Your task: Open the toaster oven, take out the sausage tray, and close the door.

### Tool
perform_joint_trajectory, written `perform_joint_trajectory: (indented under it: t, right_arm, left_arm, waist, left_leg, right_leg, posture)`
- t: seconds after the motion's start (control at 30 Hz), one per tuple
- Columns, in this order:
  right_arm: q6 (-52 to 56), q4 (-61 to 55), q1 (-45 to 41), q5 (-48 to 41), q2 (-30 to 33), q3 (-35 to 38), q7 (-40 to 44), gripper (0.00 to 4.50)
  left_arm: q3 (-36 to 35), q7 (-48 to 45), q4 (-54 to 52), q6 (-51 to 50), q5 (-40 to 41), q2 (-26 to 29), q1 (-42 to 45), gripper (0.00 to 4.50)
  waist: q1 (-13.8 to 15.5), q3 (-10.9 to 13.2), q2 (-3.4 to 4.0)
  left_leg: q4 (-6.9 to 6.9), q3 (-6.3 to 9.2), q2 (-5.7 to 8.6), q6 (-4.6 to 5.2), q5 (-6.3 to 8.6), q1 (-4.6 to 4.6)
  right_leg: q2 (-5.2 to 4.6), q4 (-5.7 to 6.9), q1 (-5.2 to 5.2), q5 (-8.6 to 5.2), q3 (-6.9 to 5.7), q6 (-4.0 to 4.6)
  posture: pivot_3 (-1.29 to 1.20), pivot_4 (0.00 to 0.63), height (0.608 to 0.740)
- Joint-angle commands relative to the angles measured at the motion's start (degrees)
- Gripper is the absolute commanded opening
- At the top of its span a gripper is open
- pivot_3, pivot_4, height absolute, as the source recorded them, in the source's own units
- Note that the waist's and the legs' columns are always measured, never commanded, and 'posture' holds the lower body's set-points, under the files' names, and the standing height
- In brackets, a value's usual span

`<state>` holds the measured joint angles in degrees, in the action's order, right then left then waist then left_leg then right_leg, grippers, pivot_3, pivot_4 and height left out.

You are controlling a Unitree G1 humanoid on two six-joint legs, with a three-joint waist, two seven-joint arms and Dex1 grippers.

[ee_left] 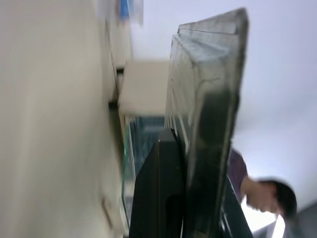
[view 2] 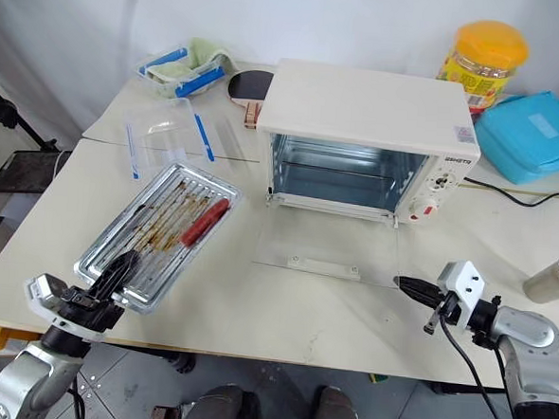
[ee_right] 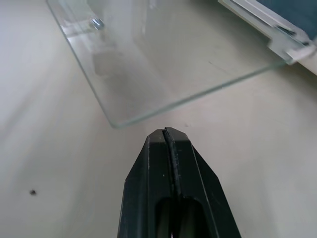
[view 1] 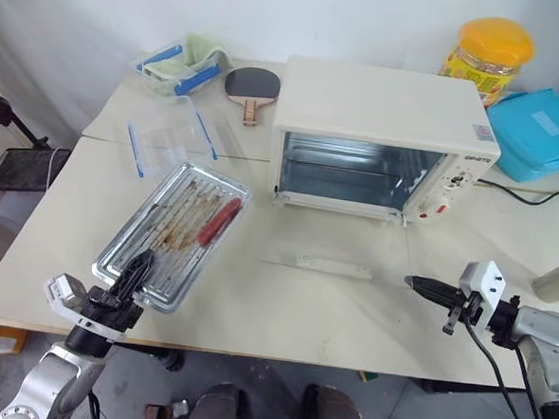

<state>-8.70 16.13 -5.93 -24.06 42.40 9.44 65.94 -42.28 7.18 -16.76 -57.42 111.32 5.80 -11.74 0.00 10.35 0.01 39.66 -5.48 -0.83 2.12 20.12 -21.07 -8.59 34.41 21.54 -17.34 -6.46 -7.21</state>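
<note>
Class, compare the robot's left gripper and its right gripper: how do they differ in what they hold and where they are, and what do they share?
1. The left gripper is shut on the near edge of the sausage tray; the right gripper is shut on nothing.
2. The left gripper is at the table's near left edge; the right gripper sits near the right corner of the door, which lies open and flat.

Shared: both have black fingers, closed.

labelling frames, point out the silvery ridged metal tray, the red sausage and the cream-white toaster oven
silvery ridged metal tray (view 1: 192, 178): left eye view, far rim
red sausage (view 1: 219, 221): left eye view, middle
cream-white toaster oven (view 1: 381, 100): left eye view, top panel
</note>
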Motion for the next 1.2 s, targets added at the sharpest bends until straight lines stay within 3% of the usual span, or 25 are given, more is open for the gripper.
perform_joint_trajectory:
  t: [0.03, 0.23, 0.5, 0.63, 0.83, 0.97, 1.2]
  right_arm:
    - [1.0, -0.9, -1.5, -3.7, -1.0, 2.1, 2.1, 0.02]
    - [9.5, -8.3, -3.0, -10.5, -2.1, 6.0, -0.9, 0.02]
    - [17.2, -20.9, -8.5, -18.3, -4.6, 12.2, -12.7, 0.02]
    - [17.4, -25.4, -7.5, -17.7, -3.8, 11.1, -10.9, 0.02]
    - [19.1, -31.6, 1.2, -16.9, -0.9, 12.5, -7.7, 0.02]
    - [19.2, -35.2, 10.3, -17.4, 0.4, 15.4, -4.7, 0.87]
    - [14.1, -37.8, 22.4, -13.2, -1.7, 22.1, -5.4, 3.15]
  left_arm:
    - [-0.5, 2.6, -4.7, 4.2, 1.7, -2.2, 0.0, 0.00]
    - [1.8, 4.5, -7.9, 7.2, 1.7, -4.0, -0.9, 0.00]
    - [5.5, 6.0, -11.9, 10.6, 1.7, -5.9, -3.9, 0.00]
    - [8.6, 4.3, -11.6, 8.6, 1.7, -2.1, -5.6, 0.00]
    - [12.4, 0.9, -6.9, 3.1, 1.7, 6.3, -4.0, 0.00]
    - [14.5, -1.8, -1.2, -1.8, 1.7, 11.5, 1.2, 0.00]
    - [25.3, -6.3, 17.6, -16.2, 1.7, 24.2, 18.4, 0.00]
  waist:
    - [0.0, 0.0, 0.00]
    - [0.1, 0.0, 0.01]
    - [0.1, 0.0, 0.01]
    - [0.5, 0.0, 0.01]
    - [1.4, 0.0, 0.03]
    - [1.5, 0.0, 0.04]
    - [1.6, -0.1, 0.14]
  left_leg:
    - [0.00, 0.00, 0.00, 0.01, 0.00, -0.01]
    - [0.00, 0.00, -0.02, 0.04, 0.02, -0.04]
    - [-0.03, 0.01, -0.05, -0.01, 0.13, -0.11]
    - [-0.07, 0.03, -0.09, 0.00, 0.17, -0.14]
    - [-0.06, -0.01, 0.05, 0.19, 0.26, -0.17]
    - [-0.06, 0.05, 0.13, 0.23, 0.25, -0.17]
    - [-0.06, -0.01, 0.10, 0.19, 0.20, -0.11]
  right_leg:
    - [0.01, -0.04, 0.00, 0.00, 0.00, 0.00]
    - [0.02, -0.13, 0.00, 0.00, -0.02, 0.00]
    - [-0.01, -0.33, 0.01, 0.01, -0.01, -0.01]
    - [0.05, -0.41, 0.02, 0.01, -0.05, -0.01]
    - [0.13, -0.44, 0.01, 0.01, -0.04, -0.01]
    - [0.12, -0.45, -0.03, 0.00, 0.00, 0.00]
    - [0.25, -0.30, 0.01, 0.01, 0.01, -0.02]
  posture:
    - [0.00, 0.150, 0.740]
    - [0.00, 0.150, 0.740]
    - [0.00, 0.150, 0.740]
    - [0.00, 0.150, 0.740]
    - [0.00, 0.150, 0.740]
    - [0.00, 0.150, 0.740]
    - [0.00, 0.150, 0.740]
